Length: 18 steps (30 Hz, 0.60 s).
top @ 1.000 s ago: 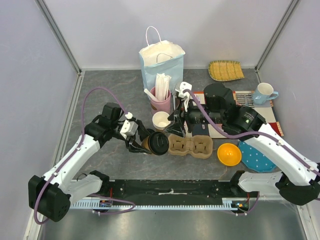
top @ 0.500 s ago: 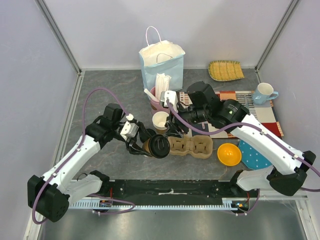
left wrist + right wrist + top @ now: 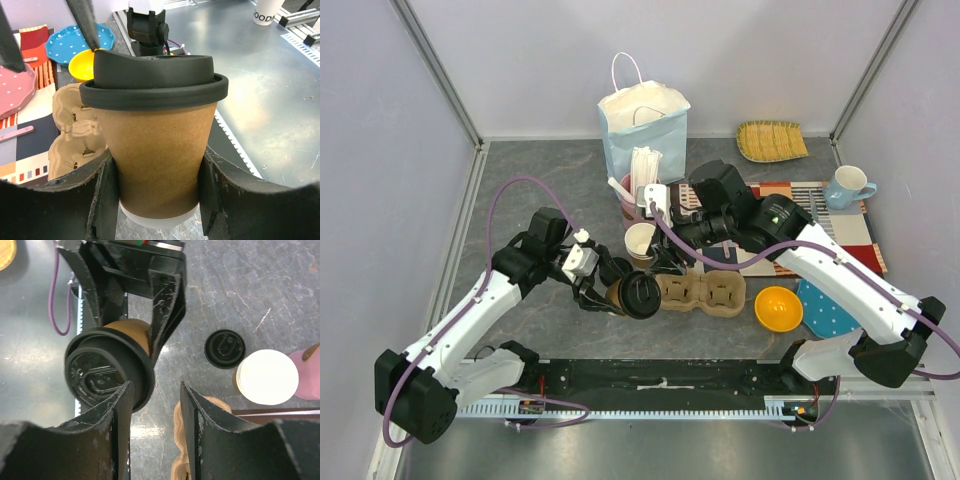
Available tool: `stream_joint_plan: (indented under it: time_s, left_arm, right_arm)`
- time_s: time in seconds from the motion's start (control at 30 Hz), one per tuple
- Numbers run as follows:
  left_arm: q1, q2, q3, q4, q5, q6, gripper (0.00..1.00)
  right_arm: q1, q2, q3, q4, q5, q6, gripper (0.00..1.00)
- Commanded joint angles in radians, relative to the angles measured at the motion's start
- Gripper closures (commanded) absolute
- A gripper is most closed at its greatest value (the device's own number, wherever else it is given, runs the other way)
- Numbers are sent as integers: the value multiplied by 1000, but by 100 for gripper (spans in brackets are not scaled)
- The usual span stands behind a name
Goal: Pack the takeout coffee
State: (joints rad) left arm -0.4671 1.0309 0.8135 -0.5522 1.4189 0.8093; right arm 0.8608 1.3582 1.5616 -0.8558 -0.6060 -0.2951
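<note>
The takeout coffee (image 3: 634, 296) is a brown kraft cup with a black sip lid, held roughly upright with the lid on top. My left gripper (image 3: 612, 290) is shut on its body, which fills the left wrist view (image 3: 157, 145) between both fingers (image 3: 106, 195). My right gripper (image 3: 665, 262) is open and empty, just above the gap between the lid and the cardboard cup carrier (image 3: 705, 292). In the right wrist view the lid (image 3: 107, 375) lies by my left fingertip, with the carrier (image 3: 182, 440) below my right gripper (image 3: 155, 405).
A lidless paper cup (image 3: 642, 240) and a loose black lid (image 3: 225, 348) sit just behind the carrier. A pink cup of straws (image 3: 640, 195) and a paper bag (image 3: 643, 125) stand further back. A yellow bowl (image 3: 779, 308), blue plate (image 3: 825, 312) and mug (image 3: 847, 187) are at right.
My right arm has come down a little over the spot between the lidded cup and the carrier. My left gripper has held the cup almost still.
</note>
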Motion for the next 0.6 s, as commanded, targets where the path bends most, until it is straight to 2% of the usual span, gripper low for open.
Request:
stream_joint_plan:
  time_s: [0.0,0.2,0.33,0.57]
  left_arm:
    - [2,-3,21,8,8,-4,51]
    - [2,-2,19,8,2,-1,51]
    - [2,4,29,8,0,-2,51]
    - [2,6,36,8,-5,-10,51]
  right_arm:
    - [4,-1,55,-43,-101,-27,49]
    - [6,-4,75,-48,-120,-13,45]
    - [18,9,52,-28,-84,-4,51]
    - [38,16,34,35,-55,8,53]
